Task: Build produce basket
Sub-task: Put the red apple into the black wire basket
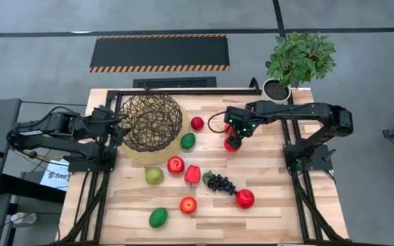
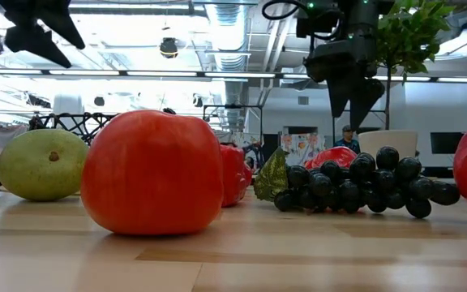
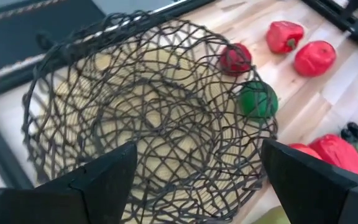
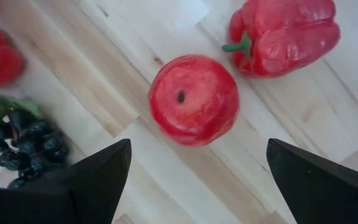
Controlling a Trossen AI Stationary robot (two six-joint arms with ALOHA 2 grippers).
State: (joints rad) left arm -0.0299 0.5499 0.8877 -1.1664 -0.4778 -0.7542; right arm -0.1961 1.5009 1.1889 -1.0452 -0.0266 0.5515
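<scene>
The dark wire basket [image 1: 152, 121] stands on its tan base [image 1: 142, 156] at the table's far left; nothing shows inside it [image 3: 148, 118]. My left gripper [image 1: 120, 128] is open, above the basket's left rim [image 3: 194, 186]. My right gripper [image 1: 232, 139] is open and hangs above a red apple [image 4: 193, 99], which lies on the table next to a red pepper [image 4: 284, 34]. Both fruits also show in the left wrist view, pepper [image 3: 284, 35] and apple [image 3: 314, 57]. In the low view the right gripper [image 2: 353, 97] hangs clear above the table.
Loose produce lies on the table: a small red apple [image 1: 197, 123] and a green oval [image 1: 188, 141] by the basket, an apple [image 1: 176, 165], a pear [image 1: 154, 175], a pepper [image 1: 192, 173], grapes [image 1: 221, 183], more apples [image 1: 245, 198] [image 1: 188, 204], a green oval [image 1: 158, 217]. A potted plant [image 1: 296, 61] stands far right.
</scene>
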